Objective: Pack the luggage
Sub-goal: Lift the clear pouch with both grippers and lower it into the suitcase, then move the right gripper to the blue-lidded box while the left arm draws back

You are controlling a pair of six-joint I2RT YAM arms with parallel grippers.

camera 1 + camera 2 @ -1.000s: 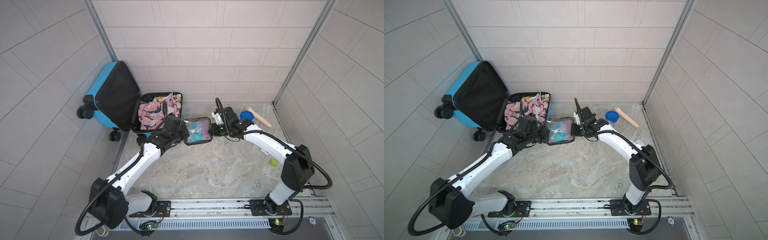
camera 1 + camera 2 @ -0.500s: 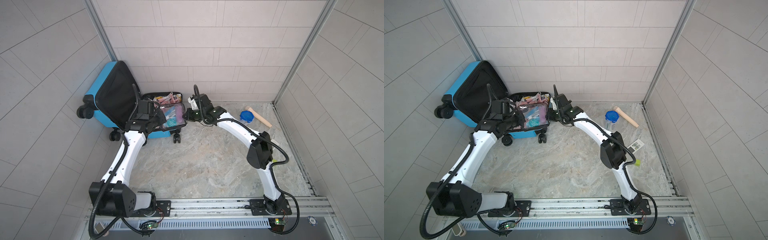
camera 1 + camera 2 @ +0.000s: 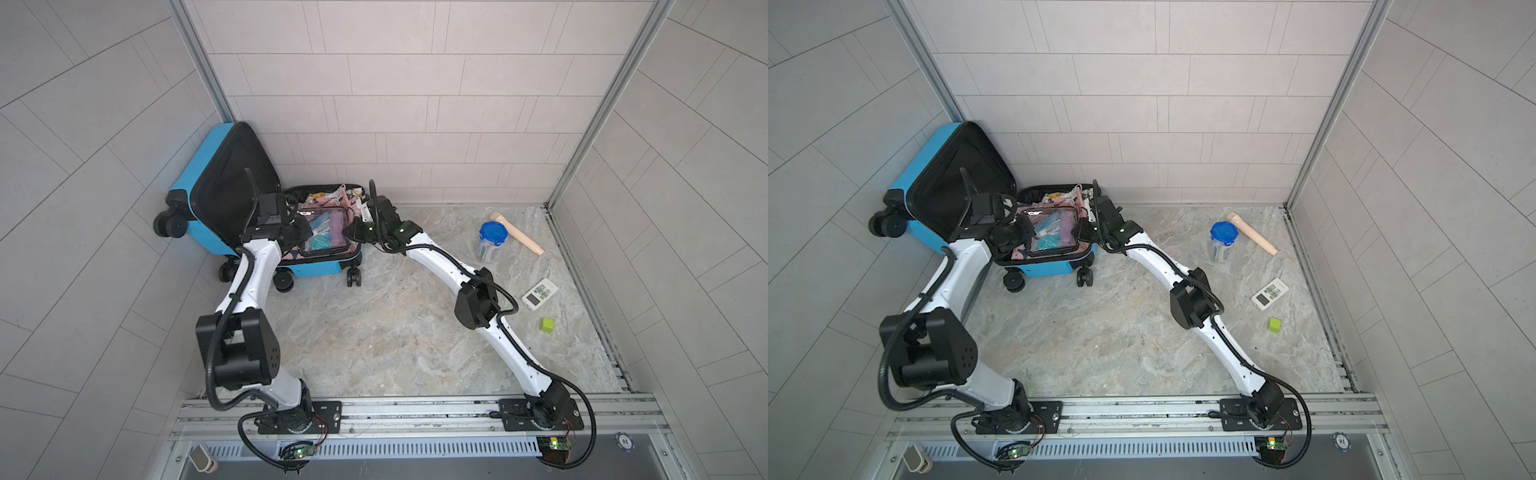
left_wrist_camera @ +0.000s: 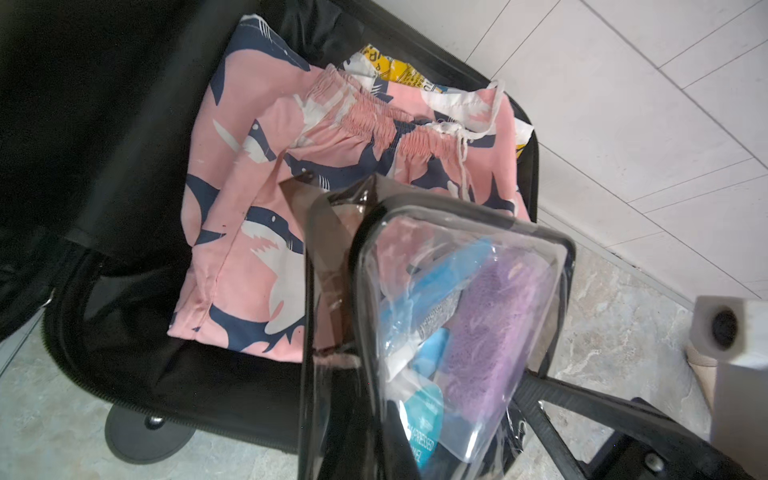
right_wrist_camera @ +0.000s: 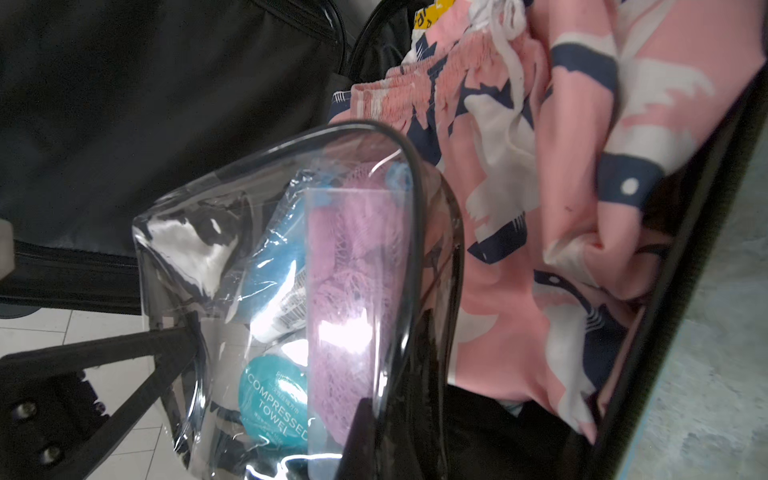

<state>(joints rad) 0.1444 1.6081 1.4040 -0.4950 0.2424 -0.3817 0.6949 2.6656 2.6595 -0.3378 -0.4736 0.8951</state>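
clear pouch [image 4: 457, 324] masks pink shorts [image 4: 257, 178], luggage [image 3: 320, 268] base partly hidden

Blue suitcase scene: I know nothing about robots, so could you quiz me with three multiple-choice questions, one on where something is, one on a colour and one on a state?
1. Where is the clear pouch?
A) flat on the bare floor
B) over the open luggage, above the pink shorts
C) hung on the wall

2. What colour is the lid of the jar?
A) blue
B) red
C) yellow

3. What state is the luggage in?
A) zipped shut
B) lying face down
C) open, with its lid raised

Answers:
1. B, both top views show it over the packed half.
2. A, the lid is plainly blue.
3. C, the black lining is exposed.
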